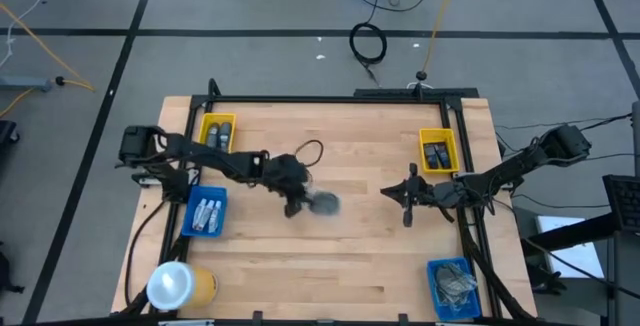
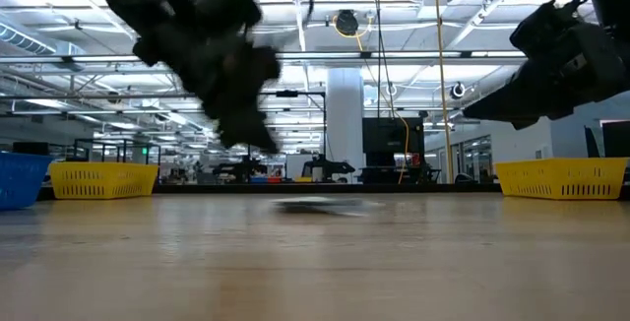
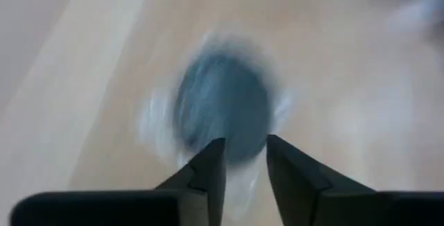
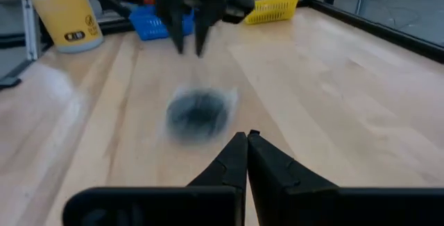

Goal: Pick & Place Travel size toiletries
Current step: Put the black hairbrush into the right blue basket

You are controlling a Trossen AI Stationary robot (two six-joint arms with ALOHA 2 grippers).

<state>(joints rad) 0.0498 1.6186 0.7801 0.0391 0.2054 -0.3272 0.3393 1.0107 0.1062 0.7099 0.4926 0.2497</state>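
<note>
A grey round flat disc (image 1: 323, 204) lies flat on the wooden table near its middle, and it looks smeared in every view. It also shows in the left wrist view (image 3: 225, 111), the right wrist view (image 4: 198, 114) and the low view (image 2: 320, 204). My left gripper (image 1: 297, 209) hangs just left of the disc and above it, clear of the table (image 2: 258, 142). Its fingers stand a little apart, open and empty (image 3: 244, 146). My right gripper (image 1: 392, 193) is shut and empty (image 4: 246, 137), to the right of the disc and pointing at it.
A yellow tray (image 1: 204, 126) with dark bottles and a blue tray (image 1: 193, 206) with pale tubes stand at the left. A yellow tray (image 1: 450, 138) with dark bottles stands at the right and a blue tray (image 1: 434, 266) at the near right. A big yellow cylinder (image 1: 180, 284) stands at the near left.
</note>
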